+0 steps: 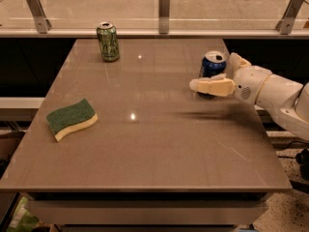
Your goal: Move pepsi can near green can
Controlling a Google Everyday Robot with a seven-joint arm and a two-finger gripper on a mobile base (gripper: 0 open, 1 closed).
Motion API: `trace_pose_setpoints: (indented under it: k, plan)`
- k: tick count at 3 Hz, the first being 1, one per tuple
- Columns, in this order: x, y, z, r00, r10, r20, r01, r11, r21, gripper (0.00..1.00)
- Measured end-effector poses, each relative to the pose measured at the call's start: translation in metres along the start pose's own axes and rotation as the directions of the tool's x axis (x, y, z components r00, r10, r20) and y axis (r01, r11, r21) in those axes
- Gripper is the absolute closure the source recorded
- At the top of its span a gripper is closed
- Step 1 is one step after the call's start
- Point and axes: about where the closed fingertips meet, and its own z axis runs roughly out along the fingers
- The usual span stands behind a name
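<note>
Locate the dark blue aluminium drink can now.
Camera view: the dark blue can stands on the right of the brown table, at the white tool, far from the green aluminium can at back left.

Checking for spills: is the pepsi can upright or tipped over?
Upright: the pepsi can stands on the table's right side, silver top facing up, the claw around it.
</note>
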Motion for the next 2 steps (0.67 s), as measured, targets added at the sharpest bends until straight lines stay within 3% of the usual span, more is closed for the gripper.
trace_pose_setpoints:
  k: [2]
  plan:
    - [0.0021, 0.0035, 0.0094, 1.0, -0.004, 0.003, 0.004, 1.0, 0.002, 0.41]
